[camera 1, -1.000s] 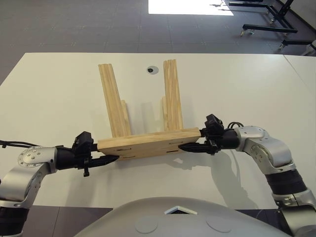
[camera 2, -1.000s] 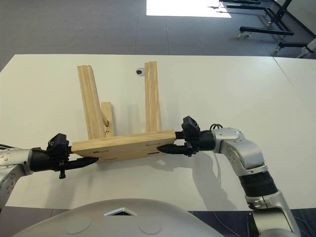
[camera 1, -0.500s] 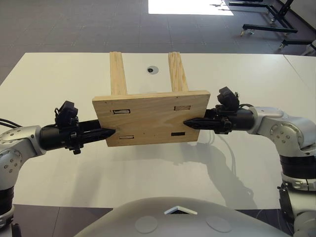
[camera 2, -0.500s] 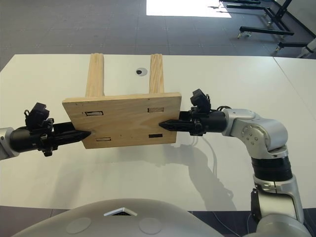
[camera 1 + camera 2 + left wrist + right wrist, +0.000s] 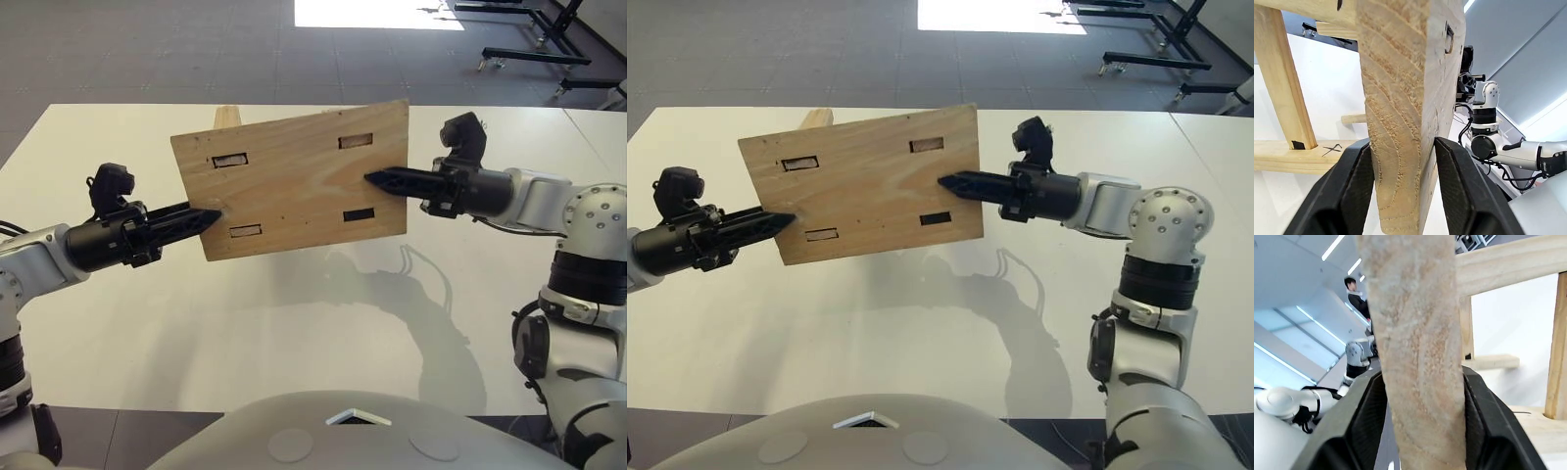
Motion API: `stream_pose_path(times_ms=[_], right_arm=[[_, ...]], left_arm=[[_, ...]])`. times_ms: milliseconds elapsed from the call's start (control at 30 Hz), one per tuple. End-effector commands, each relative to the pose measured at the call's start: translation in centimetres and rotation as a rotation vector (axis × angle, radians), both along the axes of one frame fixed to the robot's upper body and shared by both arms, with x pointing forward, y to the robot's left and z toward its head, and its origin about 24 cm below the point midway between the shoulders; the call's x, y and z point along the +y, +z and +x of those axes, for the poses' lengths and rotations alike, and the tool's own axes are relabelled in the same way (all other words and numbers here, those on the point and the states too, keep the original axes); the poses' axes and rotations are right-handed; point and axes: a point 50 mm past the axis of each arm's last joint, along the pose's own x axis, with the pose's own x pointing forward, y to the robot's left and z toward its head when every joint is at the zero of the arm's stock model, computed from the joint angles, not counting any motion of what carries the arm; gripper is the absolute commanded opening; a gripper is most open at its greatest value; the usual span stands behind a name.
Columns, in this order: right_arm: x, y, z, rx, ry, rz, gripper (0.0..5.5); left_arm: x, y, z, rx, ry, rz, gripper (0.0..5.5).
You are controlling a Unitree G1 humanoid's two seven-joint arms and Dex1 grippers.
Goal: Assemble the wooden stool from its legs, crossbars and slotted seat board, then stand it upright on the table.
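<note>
Assembled stool (image 5: 294, 176) held in the air above the white table (image 5: 118, 343), between the two arms. The seat board (image 5: 304, 186) faces the head camera with its flat top side and is tilted, its right end higher than its left. The board is pale wood with a visible wavy grain and carries four small rectangular slots (image 5: 356, 141), two near the far edge and two near the near edge. The end of one leg (image 5: 227, 116) shows just over the far edge of the board; the others are hidden behind it.

The left gripper (image 5: 214, 215) is clamped on the left edge of the board and the right gripper (image 5: 372, 178) on the right edge. In the left wrist view the black fingers (image 5: 1352, 186) press on both faces of the thick board edge; beyond it a crossbar (image 5: 1283, 88) meets a leg (image 5: 1298, 156) that bears a small dark cross mark (image 5: 1332, 149). In the right wrist view the fingers (image 5: 1366, 431) close on the rough end grain in the same way, with a crossbar (image 5: 1508, 264) and a leg (image 5: 1555, 357) behind
</note>
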Motion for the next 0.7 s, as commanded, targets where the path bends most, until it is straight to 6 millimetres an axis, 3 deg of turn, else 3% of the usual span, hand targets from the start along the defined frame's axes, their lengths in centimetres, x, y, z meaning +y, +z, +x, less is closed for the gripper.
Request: stream_pose_path(times_ms=[33, 200, 533, 700], right_arm=[[4.2, 1.5, 0.0, 0.000, 0.170, 0.102, 1.87], [4.9, 2.3, 0.1, 0.014, 0.160, 0.129, 1.73], [5.5, 0.7, -0.3, 0.118, 0.116, 0.076, 1.65], [5.8, 0.2, -0.3, 0.202, 0.059, 0.108, 1.57]], left_arm=[[-3.2, 0.3, -0.2, 0.039, -0.151, -0.063, 1.81], [-3.3, 0.7, 0.4, 0.061, -0.114, -0.085, 1.81], [-3.1, 3.1, 1.9, 0.108, -0.068, -0.216, 1.81], [-2.9, 3.0, 3.4, 0.185, 0.036, -0.244, 1.81]])
